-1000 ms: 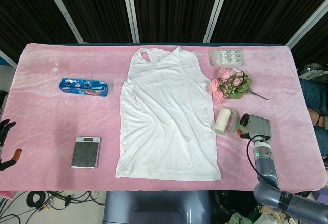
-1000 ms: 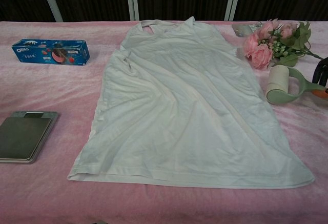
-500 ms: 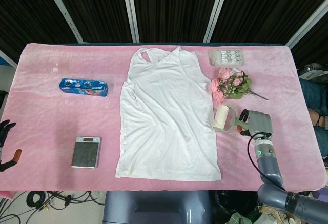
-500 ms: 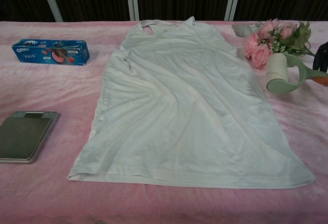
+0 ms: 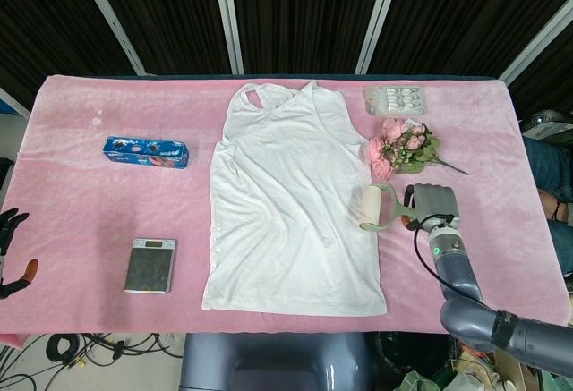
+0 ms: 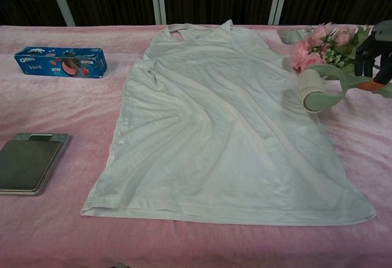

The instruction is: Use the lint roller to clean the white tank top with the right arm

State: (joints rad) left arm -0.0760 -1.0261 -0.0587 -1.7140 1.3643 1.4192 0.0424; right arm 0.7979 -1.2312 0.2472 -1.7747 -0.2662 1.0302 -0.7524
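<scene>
Nearest to us in the head view, at about 8 o'clock, our left hand (image 5: 11,252) hovers over the table's left edge with fingers apart and nothing in them, taking no part in the job. At about 4 o'clock our right hand (image 5: 428,207) grips the handle of the lint roller (image 5: 374,208), fingers wrapped around it. The roll itself sits at the right hem side of the white tank top (image 5: 291,203); in the chest view the lint roller (image 6: 318,86) looks lifted just above the cloth, though we cannot tell whether it touches.

We judge the task barely begun: the tool is picked up and brought to the garment's edge, but no cleaning stroke shows, and the whole shirt, lying flat at the centre from 6 towards 12 o'clock, is still to be rolled. Its many wrinkles may bunch under the roller.

Around it, a grey kitchen scale (image 5: 149,265) lies at 8 o'clock and a blue biscuit box (image 5: 145,151) at 10 o'clock, both well apart from the shirt. Farther off at 2 o'clock, a bouquet of pink flowers (image 5: 399,148) lies just beside the shirt and close behind the roller; it could be brushed on an upward stroke. Beyond it sits a blister pack (image 5: 396,99) near the far edge of the pink table cover (image 5: 81,203)
</scene>
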